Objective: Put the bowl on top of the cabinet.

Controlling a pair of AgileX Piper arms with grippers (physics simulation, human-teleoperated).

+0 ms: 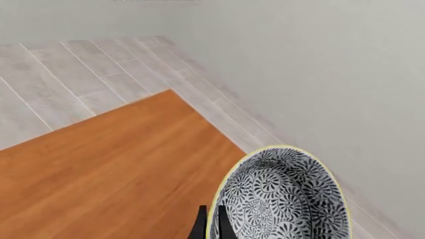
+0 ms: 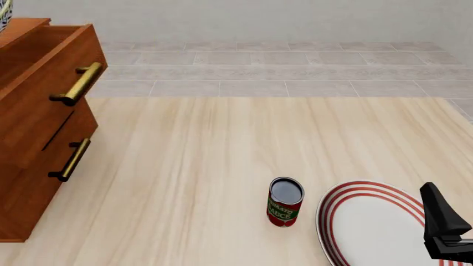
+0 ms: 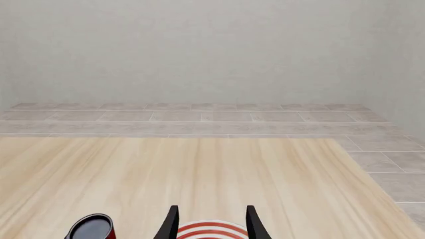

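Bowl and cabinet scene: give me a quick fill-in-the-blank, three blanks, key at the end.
1. The left gripper pinches the rim of the ____.
2. In the left wrist view the bowl hangs over the top of the ____.
3. On the table, the can stands beside the white plate with ____ rings.

Missing words: bowl; cabinet; red

Cabinet (image 2: 37,127) at the table's (image 2: 221,166) left edge, top drawer pulled out. Bowl (image 1: 282,196) above the cabinet's top, at its far corner. Can (image 2: 284,201) upright, well right of the cabinet and nearer the camera. Plate (image 2: 369,224) just right of the can.
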